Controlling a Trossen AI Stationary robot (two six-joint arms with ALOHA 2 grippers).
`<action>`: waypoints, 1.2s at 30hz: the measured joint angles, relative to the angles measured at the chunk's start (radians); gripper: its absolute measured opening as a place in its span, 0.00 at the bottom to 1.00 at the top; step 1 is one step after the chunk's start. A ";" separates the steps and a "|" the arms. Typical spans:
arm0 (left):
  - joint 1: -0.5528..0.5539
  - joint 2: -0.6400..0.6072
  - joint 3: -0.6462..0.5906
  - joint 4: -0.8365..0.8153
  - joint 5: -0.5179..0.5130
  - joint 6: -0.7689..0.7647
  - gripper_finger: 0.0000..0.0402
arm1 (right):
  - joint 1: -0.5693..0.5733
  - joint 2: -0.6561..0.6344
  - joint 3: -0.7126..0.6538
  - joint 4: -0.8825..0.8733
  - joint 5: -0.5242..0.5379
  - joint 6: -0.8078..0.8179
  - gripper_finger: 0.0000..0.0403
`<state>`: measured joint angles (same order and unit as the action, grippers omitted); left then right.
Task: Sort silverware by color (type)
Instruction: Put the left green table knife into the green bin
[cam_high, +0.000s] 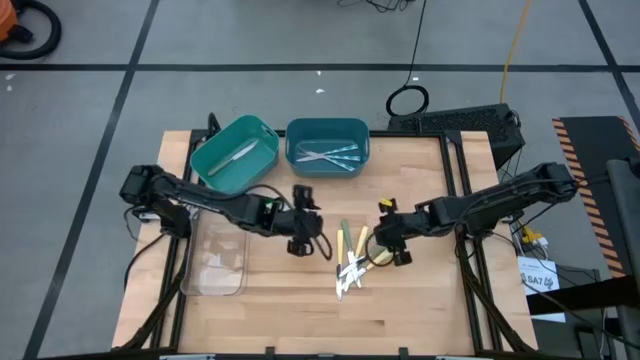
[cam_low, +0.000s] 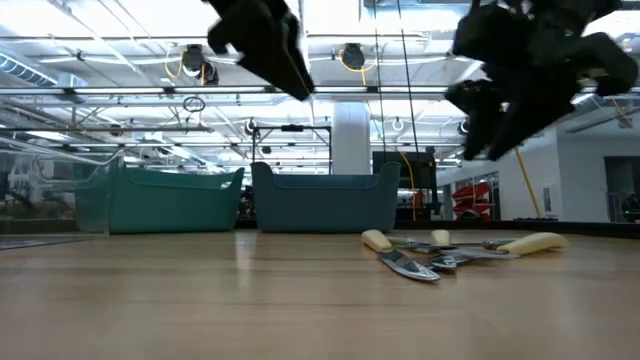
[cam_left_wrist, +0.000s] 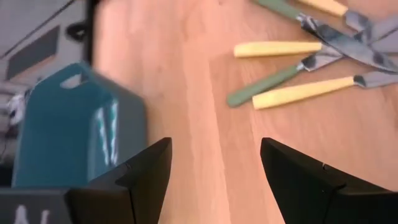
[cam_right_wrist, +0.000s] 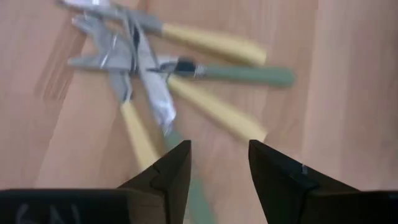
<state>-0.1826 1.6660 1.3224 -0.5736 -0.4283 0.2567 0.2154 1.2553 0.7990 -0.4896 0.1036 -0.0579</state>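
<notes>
A small pile of silverware (cam_high: 352, 262) lies flat on the wooden table between my two grippers: several yellow-handled pieces (cam_right_wrist: 211, 42) and two green-handled ones (cam_right_wrist: 249, 74), their metal ends crossing. My left gripper (cam_high: 303, 240) hovers open just left of the pile, raised off the table (cam_low: 270, 45). My right gripper (cam_high: 385, 245) hovers open above the pile's right side (cam_right_wrist: 219, 146), also raised (cam_low: 510, 85). The left teal bin (cam_high: 235, 155) holds one pale utensil. The right teal bin (cam_high: 327, 148) holds several light-blue ones.
A clear tray (cam_high: 215, 262) sits on the table's left part under my left arm. The two teal bins stand at the far edge. Bare wood lies in front of the pile (cam_high: 330, 320). Cables and a dark box lie beyond the far right corner (cam_high: 470, 122).
</notes>
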 joint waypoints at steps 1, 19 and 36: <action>0.013 0.015 -0.001 0.012 0.022 0.040 0.63 | 0.006 -0.002 0.000 -0.025 0.000 0.036 0.38; 0.141 0.386 0.171 0.217 0.233 0.473 0.49 | 0.115 -0.058 0.000 -0.202 0.184 0.230 0.38; 0.136 0.678 0.576 -0.177 0.351 0.486 0.35 | 0.196 -0.071 0.000 -0.237 0.183 0.307 0.38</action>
<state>-0.0463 2.3441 1.8981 -0.7503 -0.0776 0.7423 0.4112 1.1843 0.7990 -0.7262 0.2871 0.2495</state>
